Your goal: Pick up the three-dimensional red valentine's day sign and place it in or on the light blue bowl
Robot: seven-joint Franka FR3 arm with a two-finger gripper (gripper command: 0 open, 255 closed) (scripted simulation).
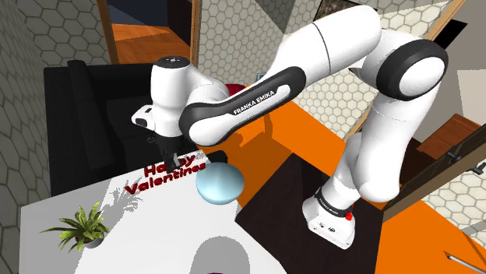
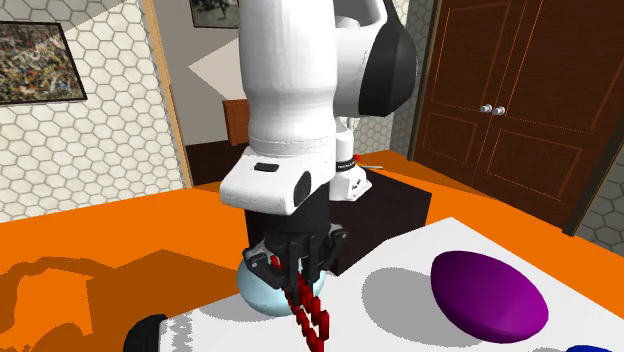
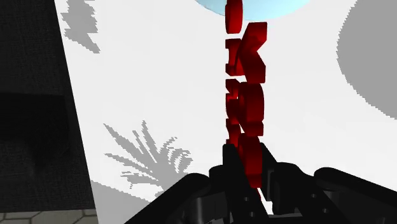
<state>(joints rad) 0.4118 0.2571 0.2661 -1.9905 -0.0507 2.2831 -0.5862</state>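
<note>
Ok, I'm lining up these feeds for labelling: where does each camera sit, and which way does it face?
Shoulder view: in front of the black box stand, looking down over the white table; the white arm shows.
Second exterior view: low, across the table, facing the arm; its forearm and black two-finger gripper show.
Wrist view: on the hand, looking along fingers clasping the three-dimensional red lettered sign.
Shared: all show the sign and light blue bowl.
</note>
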